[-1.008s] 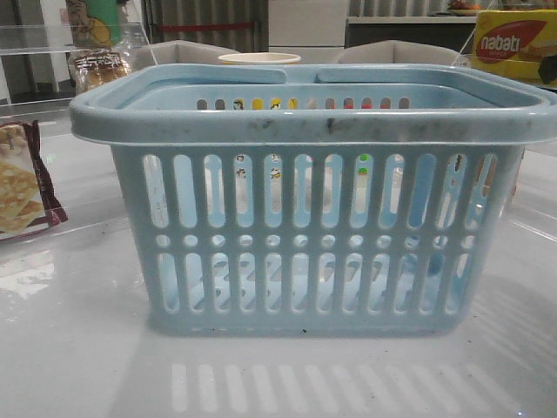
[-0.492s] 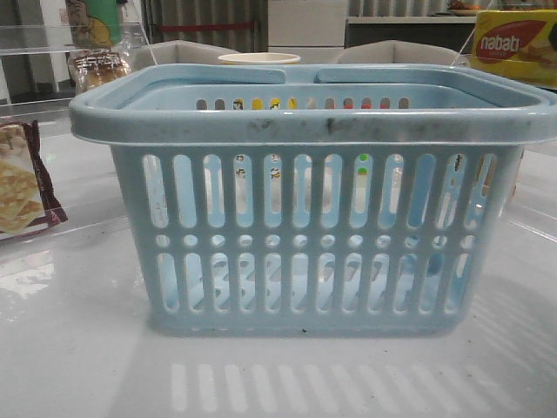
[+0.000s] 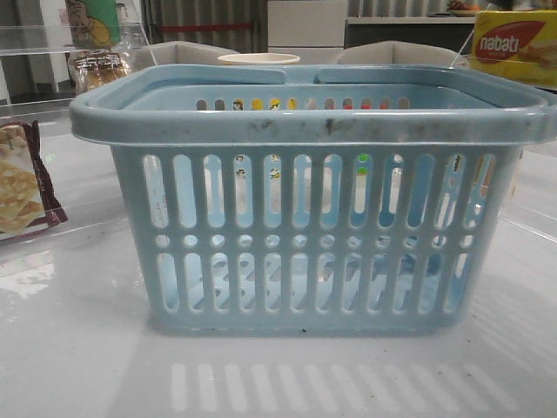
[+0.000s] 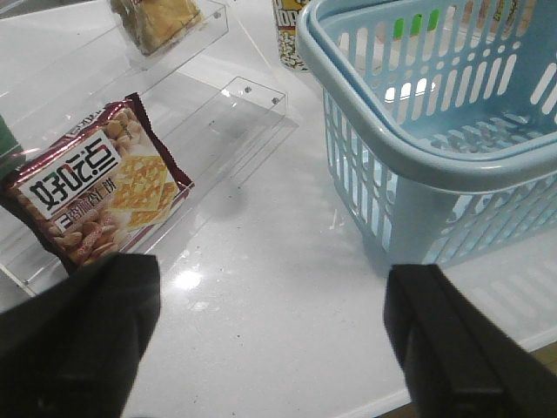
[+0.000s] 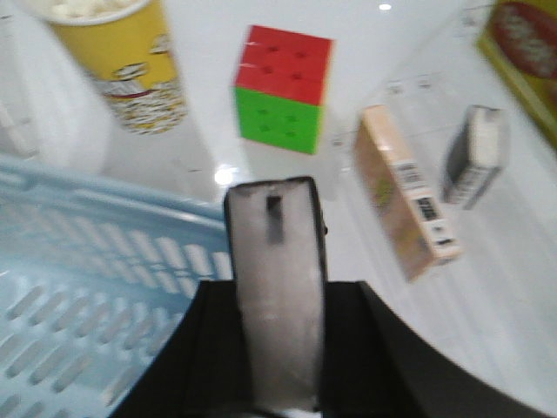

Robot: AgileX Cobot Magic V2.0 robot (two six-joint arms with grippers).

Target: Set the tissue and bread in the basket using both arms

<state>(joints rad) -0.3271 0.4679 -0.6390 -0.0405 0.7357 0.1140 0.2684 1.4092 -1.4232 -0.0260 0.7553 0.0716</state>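
Observation:
The light blue basket (image 3: 305,126) fills the middle of the front view. It also shows in the left wrist view (image 4: 409,157) and the right wrist view (image 5: 78,261). The bread (image 3: 96,70) sits in its clear bag on an acrylic shelf at the far left, also seen from the left wrist (image 4: 157,19). My left gripper (image 4: 270,287) is open and empty above bare table, left of the basket. My right gripper (image 5: 278,292) is shut on the tissue (image 5: 274,235), a black-edged pack with a pale face, held by the basket's rim. Neither gripper shows in the front view.
A maroon-edged cracker packet (image 4: 96,196) lies on an acrylic tray at the left. A yellow nabati box (image 3: 513,43) stands at the far right. Near the right gripper are a popcorn cup (image 5: 126,61), a colour cube (image 5: 283,87), a tan box (image 5: 405,196) and a small dark pack (image 5: 473,152).
A dark shape at the front view's right edge by the yellow box has gone from view. Shading seen through the basket's right slots has shifted. The basket has not moved.

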